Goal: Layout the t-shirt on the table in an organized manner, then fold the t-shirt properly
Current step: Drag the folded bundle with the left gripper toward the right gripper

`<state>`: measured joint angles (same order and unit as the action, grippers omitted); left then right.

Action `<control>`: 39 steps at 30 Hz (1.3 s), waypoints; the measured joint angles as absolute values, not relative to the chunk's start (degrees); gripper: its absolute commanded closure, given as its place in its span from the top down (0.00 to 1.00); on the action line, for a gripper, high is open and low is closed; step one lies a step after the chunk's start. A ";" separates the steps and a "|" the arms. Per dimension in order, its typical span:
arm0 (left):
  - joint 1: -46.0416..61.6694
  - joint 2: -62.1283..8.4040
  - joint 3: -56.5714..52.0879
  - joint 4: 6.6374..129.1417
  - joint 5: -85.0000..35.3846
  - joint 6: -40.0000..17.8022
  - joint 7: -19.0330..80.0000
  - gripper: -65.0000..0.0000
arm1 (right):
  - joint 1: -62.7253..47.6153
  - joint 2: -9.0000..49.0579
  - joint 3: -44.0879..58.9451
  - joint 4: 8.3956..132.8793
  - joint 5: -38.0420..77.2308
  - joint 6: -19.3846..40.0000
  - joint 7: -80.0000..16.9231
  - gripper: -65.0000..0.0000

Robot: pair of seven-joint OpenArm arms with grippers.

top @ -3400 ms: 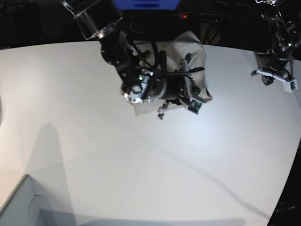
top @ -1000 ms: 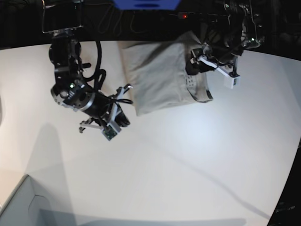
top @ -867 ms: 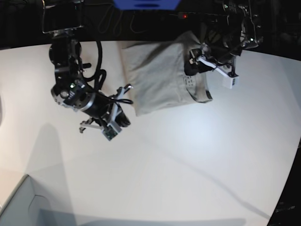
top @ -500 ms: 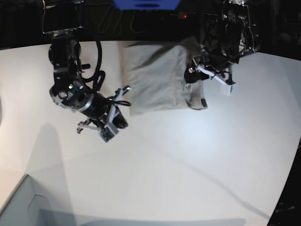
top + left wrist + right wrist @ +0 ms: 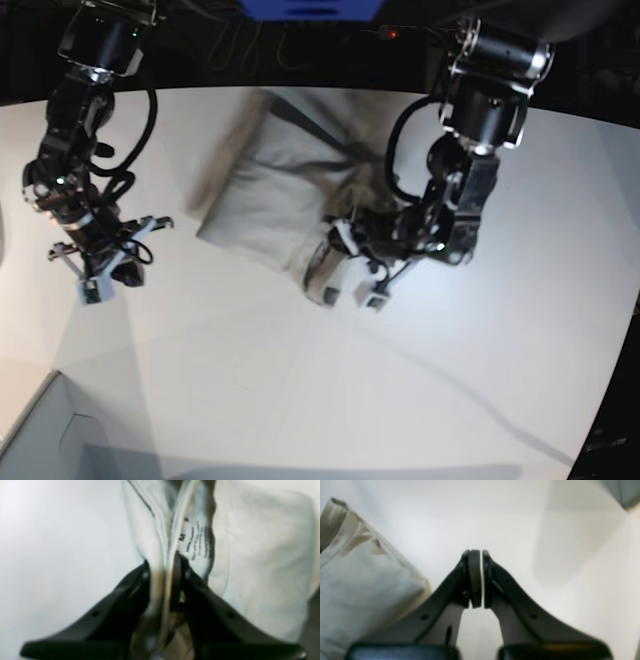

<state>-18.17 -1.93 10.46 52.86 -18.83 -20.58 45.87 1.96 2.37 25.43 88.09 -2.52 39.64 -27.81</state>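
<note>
Half-blurred t-shirt (image 5: 262,555) — left pincer (image 5: 162,567) grip

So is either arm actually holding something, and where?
The left gripper pinches the t-shirt at its folded neck edge, beside the label. The right gripper is shut on nothing.

One t-shirt (image 5: 270,185) lies at the upper middle of the base view, on the single white worktop (image 5: 330,380). It carries one white label (image 5: 196,538) (printed text, too blurred to read). There are two arms, each ending in one tool: the left tool (image 5: 163,566) at centre frame, the right tool (image 5: 478,555) at the left side. One pale box corner (image 5: 35,440) sits at lower left.
</note>
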 measured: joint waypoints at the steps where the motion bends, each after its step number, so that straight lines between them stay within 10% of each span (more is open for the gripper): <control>1: -20.53 -1.67 14.06 51.37 -17.30 -20.60 45.36 0.00 | 1.98 2.37 27.44 88.09 -2.59 39.64 -27.86 0.00; 12: -31.03 2.00 52.18 44.91 -8.12 -18.28 30.28 0.00 | 2.13 2.07 47.40 88.09 -2.28 39.64 -27.83 0.00; 27: -30.94 8.78 53.34 39.16 10.74 -19.35 22.87 0.02 | -3.77 1.76 51.66 88.12 -2.17 39.64 -27.88 0.00; 34: -31.07 8.73 53.21 39.55 12.05 -18.33 23.09 0.48 | -5.63 1.65 51.70 89.62 -2.31 39.64 -28.12 0.00; 39: -31.22 7.75 53.32 45.67 12.40 -19.70 26.09 0.54 | -6.02 0.43 51.16 92.75 -2.13 39.64 -27.66 0.00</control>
